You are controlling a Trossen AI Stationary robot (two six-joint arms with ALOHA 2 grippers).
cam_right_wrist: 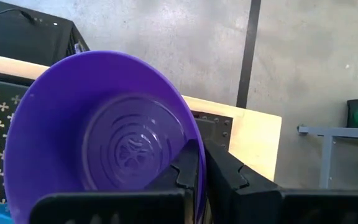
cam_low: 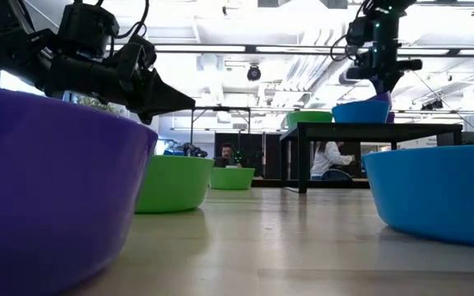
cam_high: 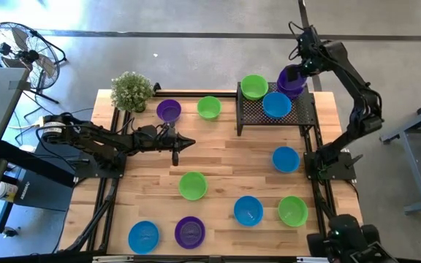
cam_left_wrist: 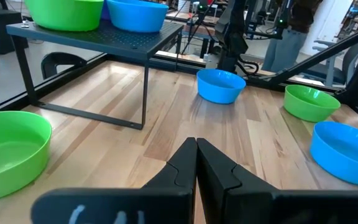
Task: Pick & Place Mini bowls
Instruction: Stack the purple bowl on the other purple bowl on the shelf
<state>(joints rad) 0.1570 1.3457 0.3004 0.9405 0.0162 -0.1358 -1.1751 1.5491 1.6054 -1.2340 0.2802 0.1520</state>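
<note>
My right gripper (cam_high: 296,79) is over the black mesh rack's (cam_high: 298,115) far right corner, shut on a purple mini bowl (cam_right_wrist: 104,134). A green bowl (cam_high: 253,86) and a blue bowl (cam_high: 276,104) sit on the rack. My left gripper (cam_high: 188,143) is shut and empty, hovering over the table's middle left; it also shows in its wrist view (cam_left_wrist: 196,163). Several more blue, green and purple bowls rest upright on the wooden table, such as a green one (cam_high: 193,185) and a purple one (cam_high: 169,110). My right gripper pinches the purple bowl's rim wall (cam_right_wrist: 194,163), one finger inside the bowl (cam_right_wrist: 185,165) and one outside. The bowl is tilted on its side, its inside facing the wrist camera, held above the rack; whether it touches the rack I cannot tell.
A leafy potted plant (cam_high: 131,90) stands at the table's far left corner. A fan (cam_high: 20,51) stands on the floor beyond the table's left. Bowls lie along the near edge: blue (cam_high: 143,236), purple (cam_high: 189,231), blue (cam_high: 248,210), green (cam_high: 292,210). People show in the room behind.
</note>
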